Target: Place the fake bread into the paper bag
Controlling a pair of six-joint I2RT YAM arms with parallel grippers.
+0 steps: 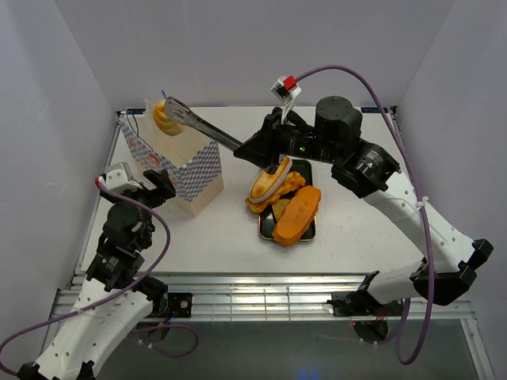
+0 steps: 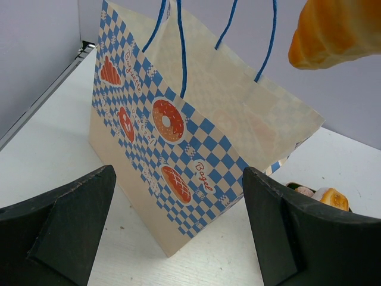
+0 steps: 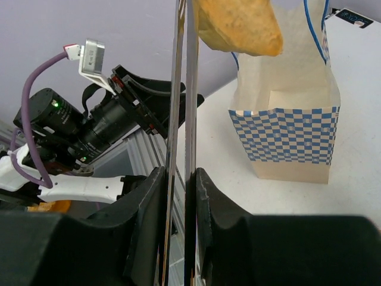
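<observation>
The paper bag (image 1: 178, 158) stands open at the table's left, cream with blue-and-white checked sides; it also shows in the left wrist view (image 2: 178, 155) and the right wrist view (image 3: 286, 131). My right gripper (image 1: 265, 144) is shut on silver tongs (image 1: 207, 127), whose tips pinch a golden croissant-like bread (image 1: 165, 117) above the bag's mouth; the bread also shows in the right wrist view (image 3: 238, 24) and the left wrist view (image 2: 336, 33). Several more breads (image 1: 285, 202) lie on the black tray (image 1: 267, 230). My left gripper (image 1: 154, 184) is open beside the bag's near corner.
The tray stands just right of the bag, under the right arm. The table's white walls enclose the back and sides. A metal rail (image 1: 261, 297) runs along the near edge.
</observation>
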